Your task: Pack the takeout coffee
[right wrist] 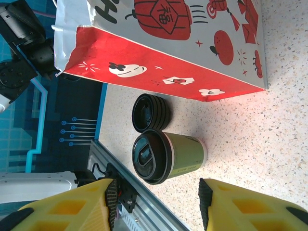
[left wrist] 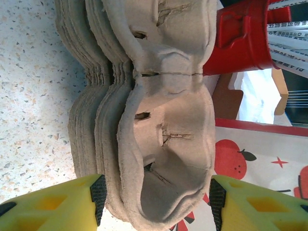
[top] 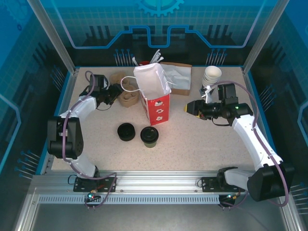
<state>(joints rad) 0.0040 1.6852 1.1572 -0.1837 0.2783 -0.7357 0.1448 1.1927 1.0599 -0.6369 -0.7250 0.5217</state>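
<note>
Student: Arms, as posed?

Tutor: Left arm folds back to the left of the red-and-white paper bag (top: 156,103). The left gripper (left wrist: 156,199) has its jaws apart astride a stack of grey-brown moulded-pulp cup trays (left wrist: 144,120). Right arm bends inward, right of the bag. The right gripper (right wrist: 156,202) is level, spread and empty.

Student: Coffee?

Tutor: The olive-green paper cup with a black lid (top: 149,136) stands upright just in front of the bag.

On the bag (right wrist: 159,72) a bold black "H" starts a word cut off at its top edge, a Chinese character marks a red drawing alongside, and packets (left wrist: 291,38) behind the bag carry print too blurred to read.
</note>
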